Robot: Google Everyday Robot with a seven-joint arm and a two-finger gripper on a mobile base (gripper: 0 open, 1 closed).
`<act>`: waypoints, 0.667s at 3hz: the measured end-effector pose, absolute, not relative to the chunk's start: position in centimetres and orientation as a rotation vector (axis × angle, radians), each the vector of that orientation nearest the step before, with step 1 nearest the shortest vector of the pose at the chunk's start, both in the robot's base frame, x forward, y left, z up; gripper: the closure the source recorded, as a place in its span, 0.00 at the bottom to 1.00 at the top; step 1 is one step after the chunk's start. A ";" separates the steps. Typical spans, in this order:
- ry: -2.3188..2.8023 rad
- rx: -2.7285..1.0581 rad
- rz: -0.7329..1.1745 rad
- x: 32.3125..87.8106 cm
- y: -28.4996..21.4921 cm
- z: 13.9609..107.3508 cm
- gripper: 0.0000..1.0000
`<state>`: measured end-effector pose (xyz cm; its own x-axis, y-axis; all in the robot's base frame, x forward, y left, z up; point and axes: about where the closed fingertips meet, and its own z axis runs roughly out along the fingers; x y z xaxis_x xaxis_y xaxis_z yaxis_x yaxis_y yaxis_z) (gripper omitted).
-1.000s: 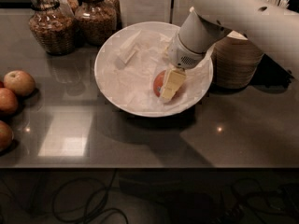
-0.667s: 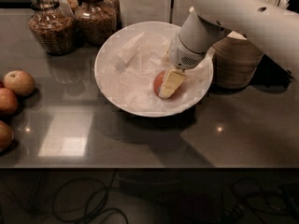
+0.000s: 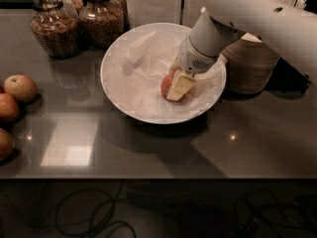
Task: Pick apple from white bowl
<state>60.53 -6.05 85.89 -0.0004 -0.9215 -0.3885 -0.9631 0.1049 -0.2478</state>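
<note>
The apple (image 3: pixel 166 85), red-orange, lies in the white bowl (image 3: pixel 124 100) right of its middle, on crinkled white paper. My gripper (image 3: pixel 175 87) reaches down from the upper right on the white arm and sits right at the apple, its beige tip covering the apple's right side. Most of the apple's right half is hidden behind it. The apple rests low in the bowl.
Three paler apples (image 3: pixel 20 87) lie at the table's left edge. Two glass jars (image 3: pixel 53 28) stand at the back left. A stack of beige paper bowls (image 3: pixel 250 63) stands just right of the white bowl, under my arm. The dark table's front edge runs below.
</note>
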 end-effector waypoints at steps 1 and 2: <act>1.939 -1.834 0.123 60.5 -6.0 85.9 1.00; 1.940 -1.845 0.137 60.8 -6.0 85.5 1.00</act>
